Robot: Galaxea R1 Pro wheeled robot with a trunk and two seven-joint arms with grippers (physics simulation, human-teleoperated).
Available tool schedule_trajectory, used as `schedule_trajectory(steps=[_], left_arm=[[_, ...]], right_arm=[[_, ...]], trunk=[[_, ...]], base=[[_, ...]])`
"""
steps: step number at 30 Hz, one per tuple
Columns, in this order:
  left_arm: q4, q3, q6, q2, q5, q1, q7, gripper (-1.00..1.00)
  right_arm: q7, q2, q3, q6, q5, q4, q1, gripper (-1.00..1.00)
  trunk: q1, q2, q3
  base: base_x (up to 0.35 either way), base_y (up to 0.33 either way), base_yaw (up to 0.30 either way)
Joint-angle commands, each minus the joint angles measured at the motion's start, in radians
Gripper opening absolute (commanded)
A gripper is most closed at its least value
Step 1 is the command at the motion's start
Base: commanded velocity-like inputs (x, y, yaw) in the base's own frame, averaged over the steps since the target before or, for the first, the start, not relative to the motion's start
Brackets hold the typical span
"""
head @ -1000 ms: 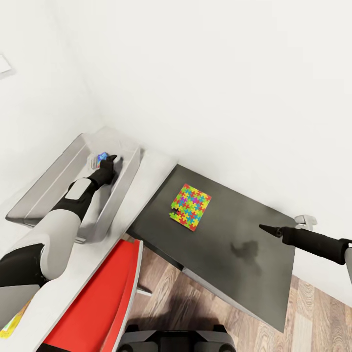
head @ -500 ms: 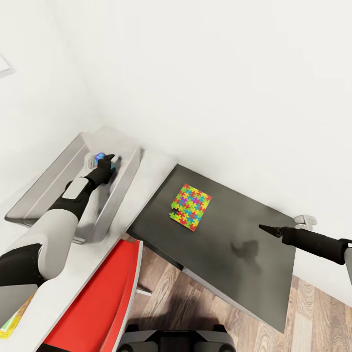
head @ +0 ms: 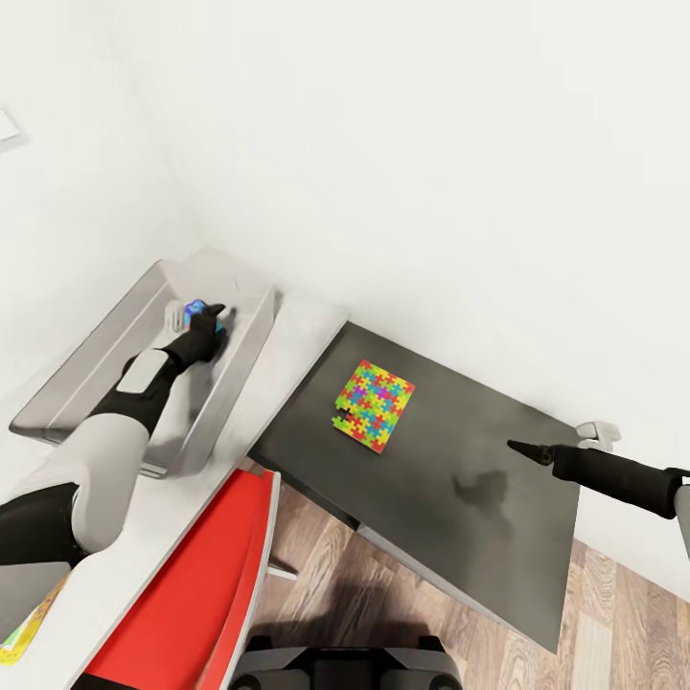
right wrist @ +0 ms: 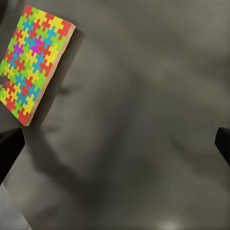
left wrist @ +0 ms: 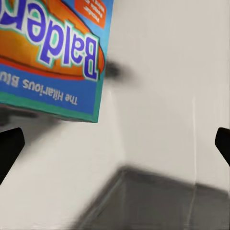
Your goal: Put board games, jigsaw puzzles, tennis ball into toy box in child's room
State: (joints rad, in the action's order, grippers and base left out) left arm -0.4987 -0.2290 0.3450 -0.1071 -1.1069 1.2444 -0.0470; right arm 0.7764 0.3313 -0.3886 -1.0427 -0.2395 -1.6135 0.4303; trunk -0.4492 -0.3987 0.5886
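Observation:
The light-grey toy box (head: 72, 383) sits on the white table (head: 287, 340) at the left. My left gripper (head: 211, 316) reaches down inside it and is open, its dark fingertips (left wrist: 9, 148) spread wide with nothing between them. A blue and orange lettered board game (left wrist: 52, 52) stands just beyond the fingers, and it shows as a blue corner (head: 197, 308) in the bin. One jigsaw puzzle (head: 374, 404) lies flat on a dark grey surface (head: 460, 498). My right gripper (head: 524, 448) hovers open over that surface, apart from the jigsaw puzzle (right wrist: 36, 60).
White walls close in behind the table and the dark surface. A red seat (head: 206, 585) stands against the table's front edge. A yellow-green flat item (head: 19, 637) pokes in at the bottom left corner. Wood-plank floor (head: 383, 585) lies below.
My left arm has stayed in about the same spot inside the toy box, by the blue game. The right arm and the puzzle have not moved.

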Motion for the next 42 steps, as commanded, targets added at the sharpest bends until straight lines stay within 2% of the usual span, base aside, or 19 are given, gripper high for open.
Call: schedule_trajectory(steps=[1, 6, 9, 15, 25, 30, 35, 42], left_arm=[[0.006, -0.005, 0.024, 0.0, 0.005, -0.007, 0.002, 1.0], [-0.045, -0.013, 0.081, 0.0, 0.003, -0.028, 0.01, 1.0], [-0.092, -0.034, 0.139, 0.0, 0.003, -0.045, 0.018, 1.0], [-0.15, -0.066, 0.207, 0.0, 0.003, -0.067, 0.024, 1.0], [-0.263, -0.088, 0.28, 0.0, -0.004, -0.117, 0.028, 1.0], [-0.323, -0.1, 0.31, 0.0, -0.027, -0.145, 0.034, 1.0], [-0.412, -0.117, 0.334, 0.0, -0.064, -0.185, 0.063, 1.0], [-0.5, -0.125, 0.343, 0.0, -0.082, -0.213, 0.102, 1.0]], right_arm=[[0.006, 0.0, -0.001, -0.005, 0.003, 0.0, 0.001, 1.0], [0.006, 0.0, -0.001, -0.005, 0.003, 0.0, 0.001, 1.0], [0.006, 0.0, -0.001, -0.005, 0.003, 0.0, 0.001, 1.0], [0.006, 0.0, -0.001, -0.005, 0.003, 0.0, 0.001, 1.0], [0.006, 0.0, -0.001, -0.005, 0.003, 0.0, 0.001, 1.0], [0.006, 0.0, -0.001, -0.005, 0.003, 0.0, 0.001, 1.0], [0.006, -0.001, -0.001, -0.005, 0.003, 0.0, 0.001, 1.0], [0.006, -0.001, -0.001, -0.005, 0.003, 0.0, 0.001, 1.0]], trunk=[[-0.001, -0.001, 0.001], [-0.001, -0.001, 0.001], [-0.001, -0.001, 0.001], [-0.001, -0.001, 0.001], [-0.001, -0.001, 0.001], [-0.001, -0.001, 0.001], [-0.001, -0.001, 0.001], [-0.001, -0.001, 0.001]], base=[[0.0, 0.0, 0.0], [0.0, 0.0, 0.0], [0.0, 0.0, 0.0], [0.0, 0.0, 0.0], [0.0, 0.0, 0.0], [0.0, 0.0, 0.0], [0.0, 0.0, 0.0], [0.0, 0.0, 0.0]])
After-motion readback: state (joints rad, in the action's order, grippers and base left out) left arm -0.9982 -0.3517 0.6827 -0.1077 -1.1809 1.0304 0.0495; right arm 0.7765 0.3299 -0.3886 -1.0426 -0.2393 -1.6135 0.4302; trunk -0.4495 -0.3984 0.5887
